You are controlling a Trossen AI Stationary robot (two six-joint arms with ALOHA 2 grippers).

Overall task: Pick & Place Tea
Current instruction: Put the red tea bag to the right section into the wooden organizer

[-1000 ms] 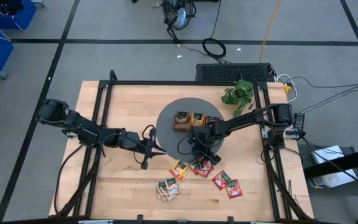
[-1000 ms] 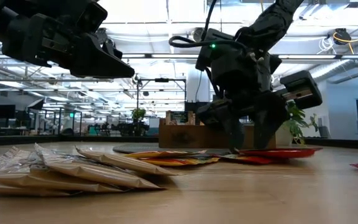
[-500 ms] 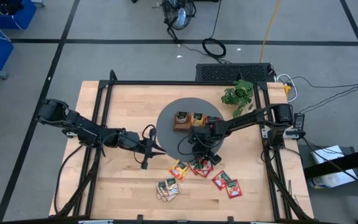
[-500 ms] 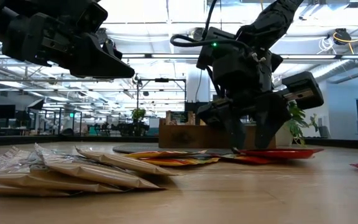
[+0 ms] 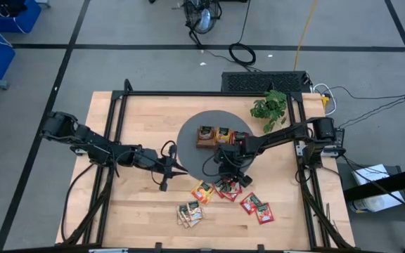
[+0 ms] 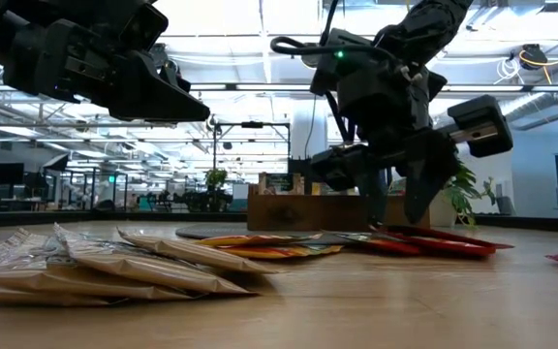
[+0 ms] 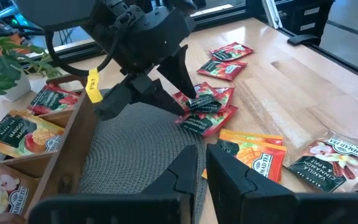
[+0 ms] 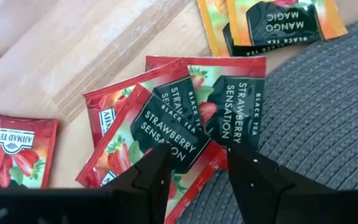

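Red tea sachets point(image 8: 185, 134) overlap the grey mat point(image 5: 195, 144) beneath right jaws, apart; left jaws together.

Red strawberry-print tea sachets point(image 8: 166, 134), orange mango sachets point(image 8: 272, 22), grey woven mat point(image 8: 328, 124)

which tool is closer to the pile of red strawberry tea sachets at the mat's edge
Right. The right tool hangs open directly over the red strawberry sachets; the left tool waits across the round grey mat, well off to the side.

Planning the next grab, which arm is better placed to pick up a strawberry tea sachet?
Right. The right gripper hangs open directly over the red strawberry sachets at the grey mat's edge. The left gripper is shut, off to the side.
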